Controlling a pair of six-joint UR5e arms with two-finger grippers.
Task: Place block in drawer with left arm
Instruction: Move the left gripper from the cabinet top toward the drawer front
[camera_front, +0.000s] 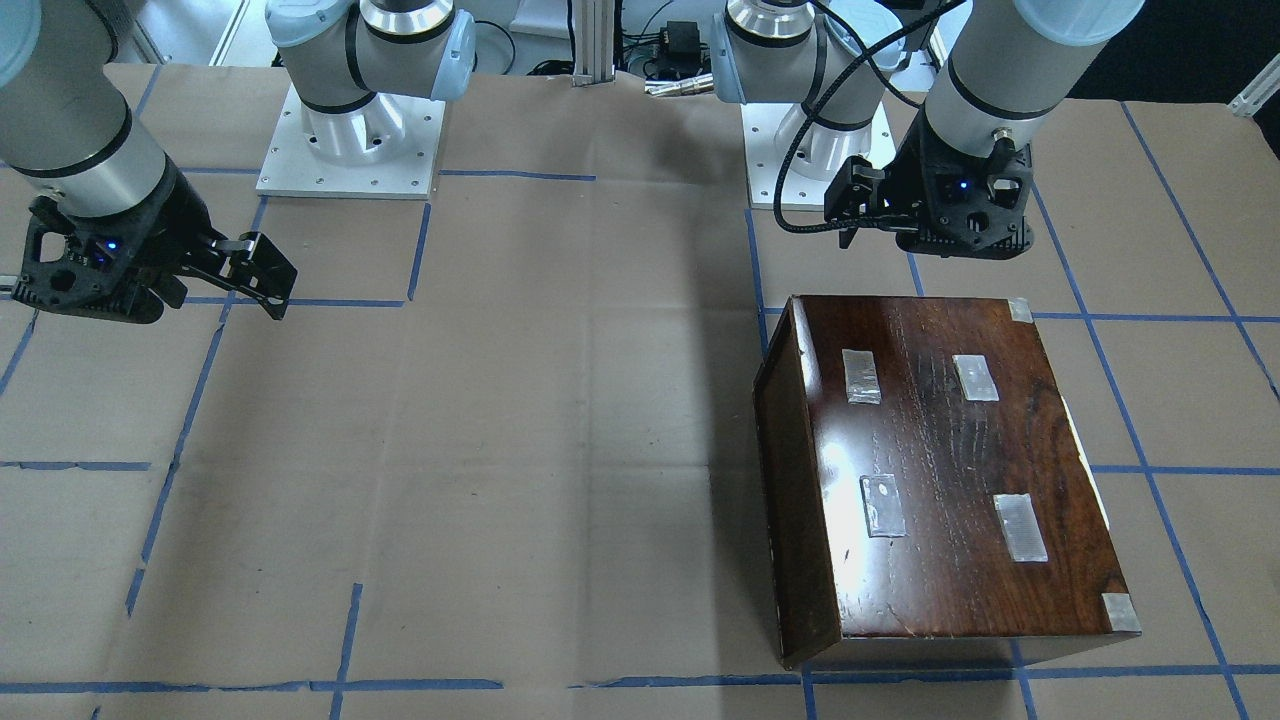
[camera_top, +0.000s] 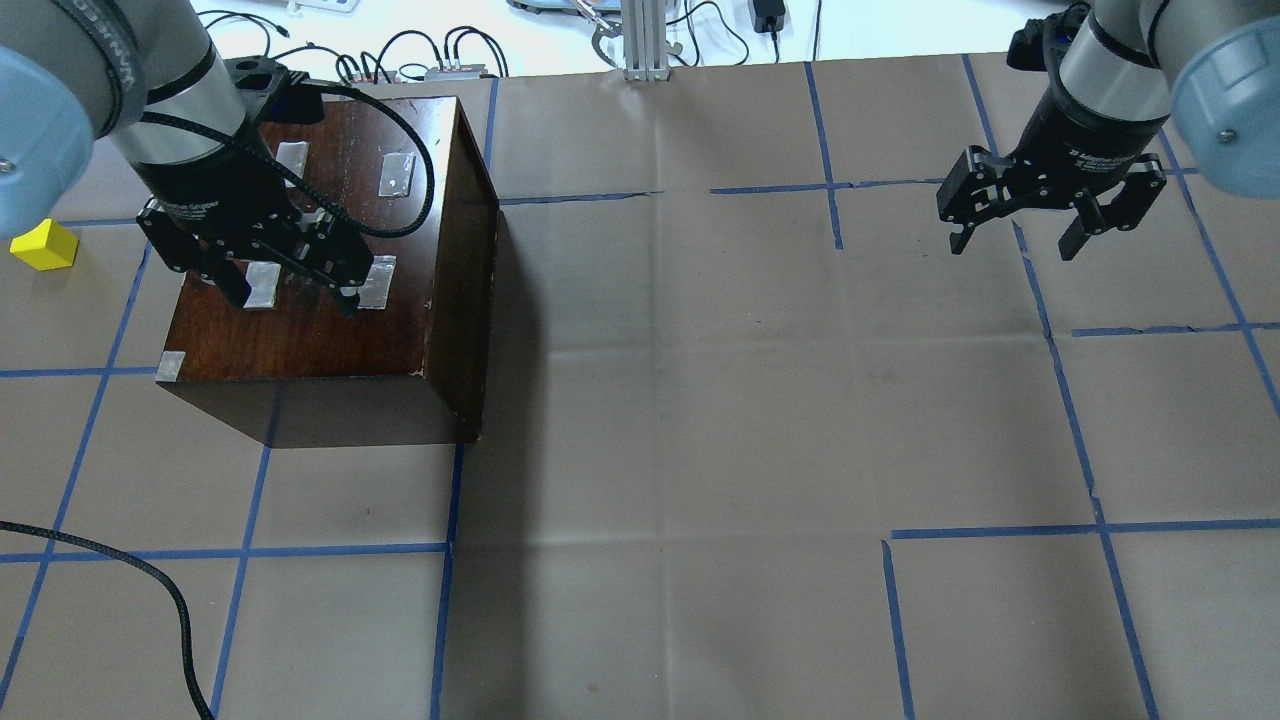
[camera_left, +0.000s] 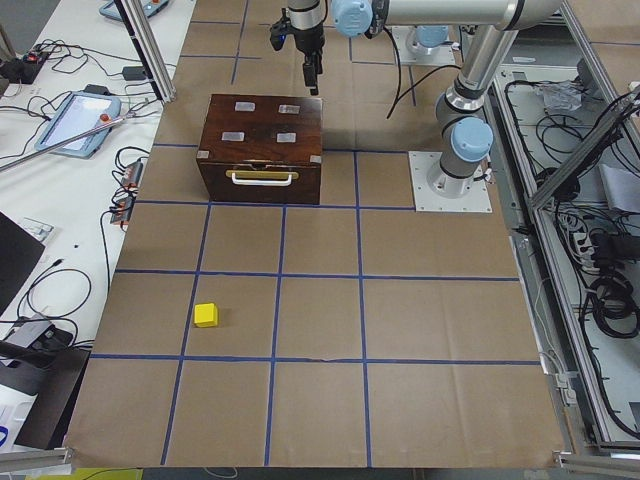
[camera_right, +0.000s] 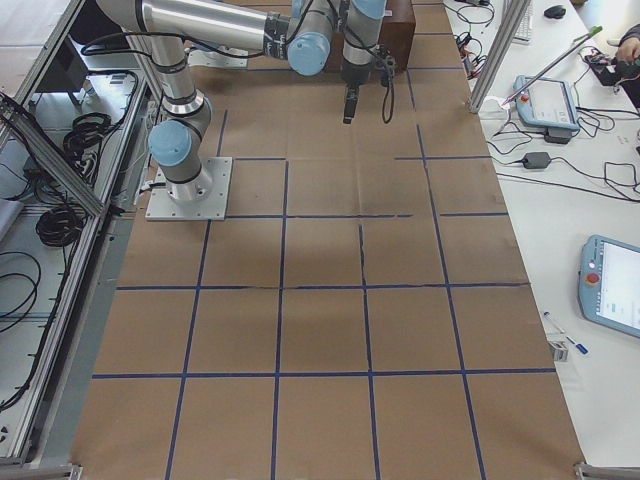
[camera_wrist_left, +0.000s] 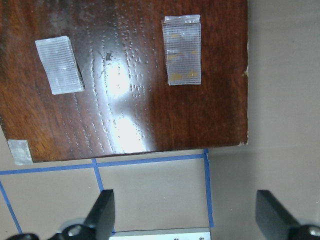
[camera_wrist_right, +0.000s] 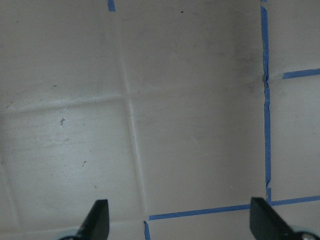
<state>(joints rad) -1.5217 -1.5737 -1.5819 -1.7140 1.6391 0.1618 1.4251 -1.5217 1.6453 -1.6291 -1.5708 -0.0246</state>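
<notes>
The yellow block (camera_top: 44, 245) lies on the paper-covered table to the left of the dark wooden cabinet (camera_top: 330, 330); it also shows in the exterior left view (camera_left: 205, 315), well in front of the cabinet. The drawer is shut; only its dark front with a pale handle (camera_left: 262, 178) shows. My left gripper (camera_top: 293, 300) hovers open and empty above the cabinet's taped top (camera_wrist_left: 125, 100), far from the block. Its fingers (camera_wrist_left: 102, 215) stand wide apart. My right gripper (camera_top: 1012, 245) hangs open and empty over bare table on the other side (camera_wrist_right: 180, 220).
Blue tape lines grid the brown paper. Two white arm base plates (camera_front: 350, 150) sit at the robot's edge. A loose black cable (camera_top: 150, 580) crosses the near left corner. An aluminium post (camera_top: 645, 40) stands at the far edge.
</notes>
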